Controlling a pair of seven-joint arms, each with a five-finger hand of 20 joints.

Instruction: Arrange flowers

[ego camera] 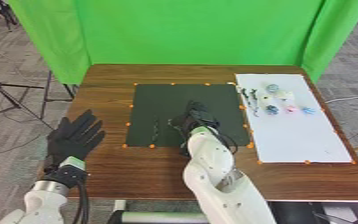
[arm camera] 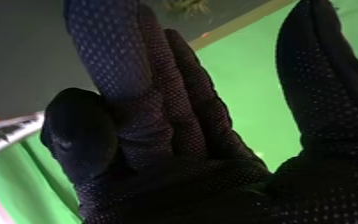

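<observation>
The robot's left hand, in a black fabric glove, was over the left side of the brown wooden table, its fingers straight, spread and released. The robot's right hand, in a matching black glove, was over the right half of a dark, flat, rectangular mat, pointing toward the far side. In the right wrist view, the right hand had its fingers mostly straight and relaxed, with a wide gap between the thumb side and the rest. Whether anything touched the glove I could not tell.

The small artificial-looking flowers lay on a white rectangular sheet to the right of the mat. In its far half were a pale blue-green bloom, a cream bloom, a dark teal one, a pink one and, farthest right, a light blue one. Thin dark green stems lay to their left. A slender dark stem-like piece lay on the near left part of the mat. A green cloth backdrop hung beyond the table's far edge.
</observation>
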